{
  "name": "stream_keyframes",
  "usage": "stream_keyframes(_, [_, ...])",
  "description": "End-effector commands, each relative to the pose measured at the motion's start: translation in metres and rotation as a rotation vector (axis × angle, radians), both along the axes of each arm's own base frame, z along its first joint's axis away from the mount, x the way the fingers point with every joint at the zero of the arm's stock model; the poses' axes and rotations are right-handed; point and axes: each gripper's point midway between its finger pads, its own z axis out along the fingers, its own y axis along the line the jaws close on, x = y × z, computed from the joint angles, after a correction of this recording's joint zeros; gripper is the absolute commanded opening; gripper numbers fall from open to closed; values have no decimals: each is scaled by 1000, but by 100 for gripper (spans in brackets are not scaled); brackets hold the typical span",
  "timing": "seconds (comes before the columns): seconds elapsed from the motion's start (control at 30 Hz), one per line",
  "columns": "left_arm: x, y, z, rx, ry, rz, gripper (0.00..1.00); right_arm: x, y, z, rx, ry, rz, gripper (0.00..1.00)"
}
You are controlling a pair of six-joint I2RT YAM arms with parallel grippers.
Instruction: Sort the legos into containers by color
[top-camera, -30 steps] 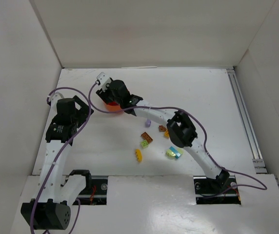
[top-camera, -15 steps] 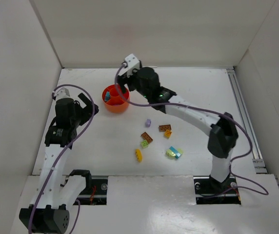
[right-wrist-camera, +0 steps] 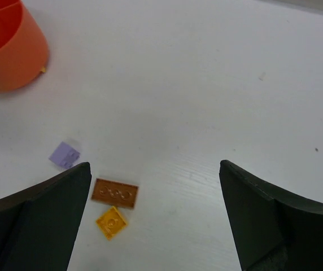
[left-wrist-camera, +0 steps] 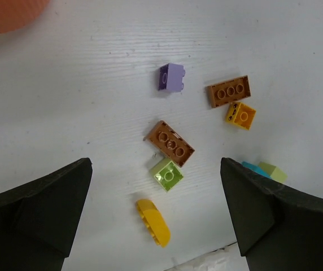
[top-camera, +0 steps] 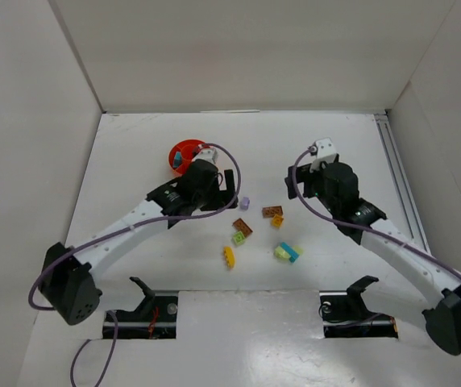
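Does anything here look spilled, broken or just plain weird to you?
Nothing looks broken or spilled. The orange dish stands upright with a cyan brick inside; the remaining legos lie loose on the table near it, simply not sorted yet.

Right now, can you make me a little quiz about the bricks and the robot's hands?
1. True or false: the purple brick lies inside the orange-red dish.
2. How many brown bricks lie on the table? A one, B two, C four.
3. Fill the gap: the left gripper and the right gripper are both ___.
Key: 1 false, it lies on the table, apart from the dish. 2 B. 3 open, with nothing between the fingers.
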Motion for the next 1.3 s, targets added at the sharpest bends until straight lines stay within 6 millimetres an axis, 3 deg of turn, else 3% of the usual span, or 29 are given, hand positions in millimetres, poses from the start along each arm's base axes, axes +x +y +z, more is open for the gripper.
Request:
stream_keyframes(0.0, [24, -25, 11, -21, -61, -14, 95, -15, -32, 9, 78, -14, -109, 100])
stream_keyframes(0.03, [28, -32, 10, -31, -59, -24, 93, -19, -45, 3, 78, 8, -148, 100])
stream_keyframes(0.07, [29, -39, -5, -2, -42, -46, 93, -25, -52, 9, 97, -8, -163, 100])
stream_keyframes(0.17, [42, -52, -9, 22, -48, -61, 89, -35, -80, 2, 84, 22, -254, 100])
stream_keyframes(0.23, [47, -62, -30, 62, -16, -80, 85, -41, -93, 10, 84, 9, -294, 100])
stream_keyframes(0.27, [50, -70, -30, 64, -24, -95, 83, -45, -98, 4, 70, 32, -304, 100])
stream_keyframes(0.3, [53, -72, -46, 90, 6, -96, 83, -47, -104, 4, 67, 37, -323, 100])
stream_keyframes(0.6, [72, -89, -92, 164, 64, -108, 66, -59, -128, 3, 52, 58, -394, 100])
stream_keyframes(0.63, [71, -88, -103, 180, 82, -109, 62, -59, -131, 3, 52, 57, -403, 100])
stream_keyframes(0.77, [78, -95, -113, 187, 90, -109, 51, -61, -134, 4, 53, 56, -412, 100])
stream_keyframes(0.8, [76, -93, -119, 199, 104, -110, 43, -61, -138, 4, 50, 54, -430, 100])
stream_keyframes(0.93, [75, -98, -119, 193, 107, -111, 23, -63, -139, 5, 42, 53, -427, 100])
stream_keyframes(1.03, [77, -94, -111, 195, 89, -86, 16, -63, -139, 5, 42, 53, -427, 98])
stream_keyframes(1.07, [79, -92, -111, 206, 80, -74, 8, -63, -139, 5, 42, 53, -427, 98])
stream_keyframes(1.13, [78, -88, -97, 206, 70, -67, 1, -63, -140, 5, 31, 51, -424, 98])
stream_keyframes(1.27, [84, -64, -61, 234, -12, 38, 0, -62, -138, 6, 20, 42, -407, 98])
